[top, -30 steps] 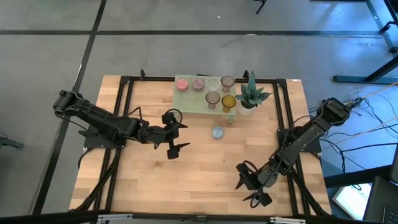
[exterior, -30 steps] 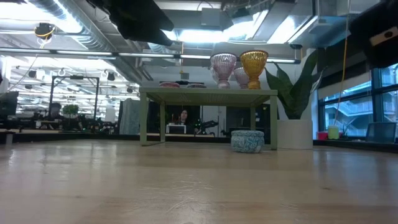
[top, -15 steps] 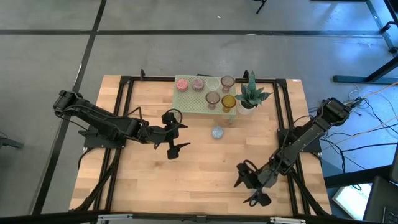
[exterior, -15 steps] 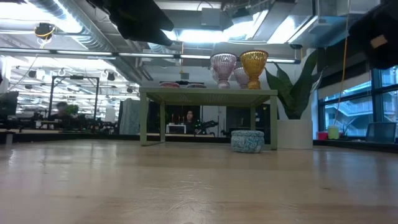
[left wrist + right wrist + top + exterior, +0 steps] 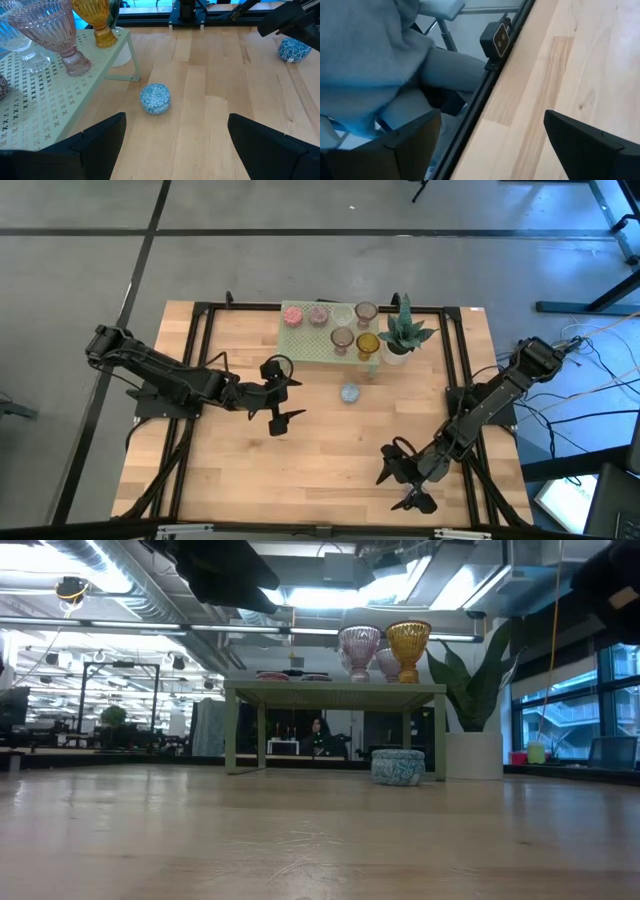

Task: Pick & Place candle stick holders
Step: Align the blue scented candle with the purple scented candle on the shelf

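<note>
A pale green perforated stand (image 5: 305,342) at the table's far side bears pink (image 5: 318,315), clear (image 5: 343,315), two mauve (image 5: 342,338) and one amber (image 5: 368,345) candle stick holders. A blue holder (image 5: 349,392) stands on the table in front of it, and also shows in the left wrist view (image 5: 155,97). A second blue holder (image 5: 295,49) sits farther off by my right arm. My left gripper (image 5: 290,392) is open and empty, left of the blue holder. My right gripper (image 5: 402,477) is open and empty at the near right.
A spiky green potted plant (image 5: 404,335) stands right of the stand. A black frame (image 5: 200,340) runs round the table's edges. Bare wood lies between the two grippers. A person in grey clothing (image 5: 370,55) shows just beyond the table's edge in the right wrist view.
My right gripper has gone up a little and stays open. The holders have not moved.
</note>
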`<state>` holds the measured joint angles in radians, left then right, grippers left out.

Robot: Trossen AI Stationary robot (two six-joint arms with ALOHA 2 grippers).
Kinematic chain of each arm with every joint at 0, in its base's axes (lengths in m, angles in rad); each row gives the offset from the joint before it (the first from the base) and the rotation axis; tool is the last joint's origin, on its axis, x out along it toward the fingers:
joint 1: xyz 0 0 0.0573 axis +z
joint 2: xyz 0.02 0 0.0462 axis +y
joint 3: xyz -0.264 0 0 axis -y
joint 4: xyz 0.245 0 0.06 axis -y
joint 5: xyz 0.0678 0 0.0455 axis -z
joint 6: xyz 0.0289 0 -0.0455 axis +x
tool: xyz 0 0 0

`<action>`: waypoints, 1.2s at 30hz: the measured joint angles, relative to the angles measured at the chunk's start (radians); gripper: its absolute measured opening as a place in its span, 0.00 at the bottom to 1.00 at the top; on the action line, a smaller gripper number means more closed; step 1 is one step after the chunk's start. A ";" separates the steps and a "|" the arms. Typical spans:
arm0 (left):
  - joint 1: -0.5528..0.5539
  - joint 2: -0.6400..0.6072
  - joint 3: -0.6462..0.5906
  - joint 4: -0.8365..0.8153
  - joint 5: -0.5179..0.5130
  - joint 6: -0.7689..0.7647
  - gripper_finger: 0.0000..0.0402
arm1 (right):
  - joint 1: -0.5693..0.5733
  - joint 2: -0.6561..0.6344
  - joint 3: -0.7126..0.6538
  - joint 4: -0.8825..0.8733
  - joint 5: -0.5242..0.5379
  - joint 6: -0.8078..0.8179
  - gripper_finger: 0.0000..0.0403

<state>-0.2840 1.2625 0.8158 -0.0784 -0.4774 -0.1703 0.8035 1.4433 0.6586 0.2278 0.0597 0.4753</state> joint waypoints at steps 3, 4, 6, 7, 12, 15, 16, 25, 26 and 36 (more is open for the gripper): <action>0.000 0.000 0.000 0.000 0.000 0.000 0.86 | 0.000 0.000 0.000 0.016 0.000 -0.009 0.89; 0.000 0.000 0.000 0.000 0.000 0.000 0.86 | -0.001 0.000 0.000 0.027 0.000 -0.012 0.89; 0.000 0.000 0.000 0.000 0.000 0.000 0.86 | -0.001 0.000 0.000 0.049 0.000 -0.013 0.89; 0.000 0.000 0.000 0.000 0.000 0.000 0.86 | -0.001 0.000 0.000 0.053 0.000 -0.012 0.89; 0.000 0.000 0.000 0.000 0.000 0.000 0.86 | 0.001 0.000 0.000 0.035 -0.028 -0.031 0.89; 0.000 0.000 0.000 0.000 0.000 0.000 0.86 | 0.023 0.000 0.000 -0.006 -0.053 0.038 0.89; 0.000 0.000 0.000 0.000 0.000 0.000 0.86 | 0.033 0.000 0.000 -0.036 -0.054 0.068 0.89; 0.000 0.000 0.000 0.000 0.000 0.000 0.86 | 0.135 0.000 0.000 -0.333 -0.090 0.103 0.89; 0.000 0.000 0.000 0.000 0.000 0.000 0.86 | 0.144 0.000 0.000 -0.352 -0.089 0.092 0.89; 0.000 0.000 0.000 0.000 -0.001 0.000 0.86 | 0.216 0.010 0.000 -0.376 0.074 0.000 0.89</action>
<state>-0.2843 1.2624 0.8158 -0.0780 -0.4786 -0.1704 1.0199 1.4533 0.6586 -0.1478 0.1337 0.4754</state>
